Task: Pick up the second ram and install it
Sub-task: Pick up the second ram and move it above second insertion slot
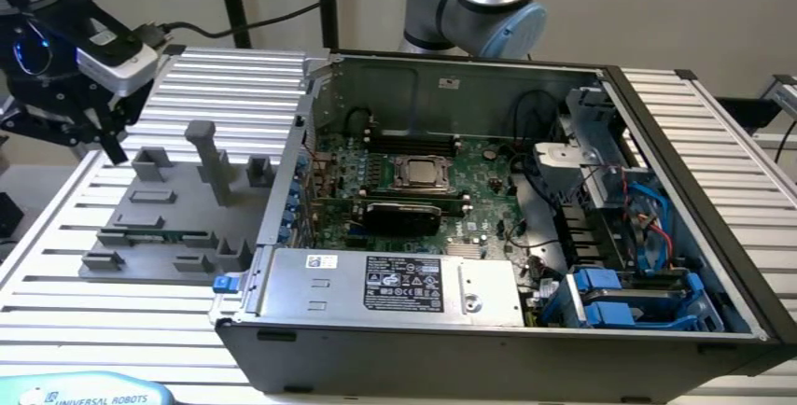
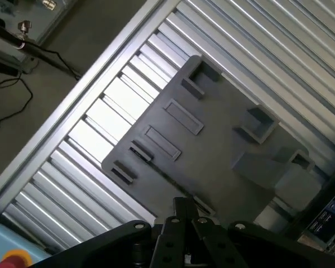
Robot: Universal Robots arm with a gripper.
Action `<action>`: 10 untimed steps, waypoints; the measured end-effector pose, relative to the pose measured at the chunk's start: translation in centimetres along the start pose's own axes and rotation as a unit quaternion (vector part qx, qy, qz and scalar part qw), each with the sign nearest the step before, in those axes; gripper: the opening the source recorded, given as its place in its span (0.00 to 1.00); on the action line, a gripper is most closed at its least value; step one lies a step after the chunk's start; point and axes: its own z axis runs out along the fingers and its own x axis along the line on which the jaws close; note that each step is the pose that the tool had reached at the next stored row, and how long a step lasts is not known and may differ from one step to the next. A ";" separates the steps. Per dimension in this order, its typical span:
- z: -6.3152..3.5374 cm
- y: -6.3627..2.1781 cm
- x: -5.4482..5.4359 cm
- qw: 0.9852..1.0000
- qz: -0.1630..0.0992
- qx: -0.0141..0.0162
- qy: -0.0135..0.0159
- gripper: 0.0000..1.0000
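Work is at its start: the gripper hangs above the gray tray, closed, and the second ram lies there, not yet picked or installed.

Grey fixture tray on slatted table — open computer case beside it

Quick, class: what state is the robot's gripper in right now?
Gripper: closed; it hovers over the grey tray, beside the computer case.
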 end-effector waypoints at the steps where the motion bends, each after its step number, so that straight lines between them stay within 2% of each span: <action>1: 0.08 0.00 0.0 1.000 -0.009 0.000 0.000 0.11; 5: 0.42 -0.02 0.0 0.999 -0.045 0.000 0.002 0.11; 10: 0.85 -0.04 0.0 0.996 -0.090 -0.001 0.004 0.11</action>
